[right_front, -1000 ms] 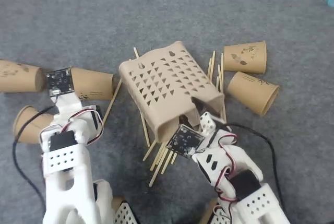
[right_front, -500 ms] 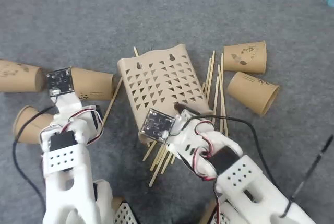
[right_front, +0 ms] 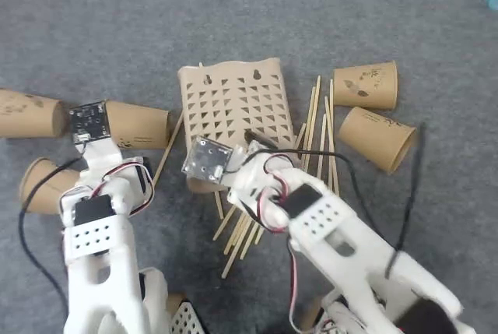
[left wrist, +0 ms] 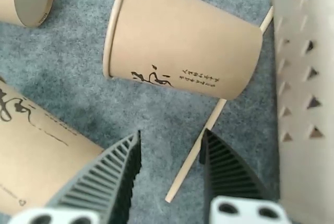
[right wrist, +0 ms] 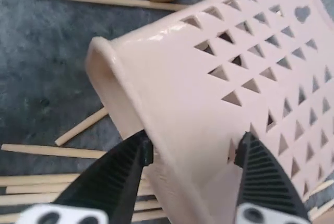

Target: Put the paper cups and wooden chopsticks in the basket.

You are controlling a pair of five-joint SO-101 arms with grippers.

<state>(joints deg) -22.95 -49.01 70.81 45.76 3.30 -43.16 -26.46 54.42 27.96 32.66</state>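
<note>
The beige perforated basket (right_front: 233,104) lies on its side at the middle of the grey mat. My right gripper (right wrist: 193,151) is open around its near rim (right wrist: 112,72), one finger on each side of the wall. My left gripper (left wrist: 169,166) stands part open over the mat beside a paper cup (left wrist: 182,57) lying on its side, with a chopstick (left wrist: 201,148) under it. More cups lie at the far left (right_front: 31,112), lower left (right_front: 43,182) and right (right_front: 366,85), (right_front: 379,138). Chopsticks (right_front: 241,233) lie in bunches right of the basket (right_front: 319,124) and under my right arm.
The mat's far half behind the basket is bare grey carpet (right_front: 249,30). The left arm's base (right_front: 97,272) and the right arm's body (right_front: 342,240) take up the near edge. A black cable (right_front: 408,194) loops on the right.
My right gripper swung left along the basket's near rim, and the basket turned from a slant to lie straight. The left arm stayed still beside its cup.
</note>
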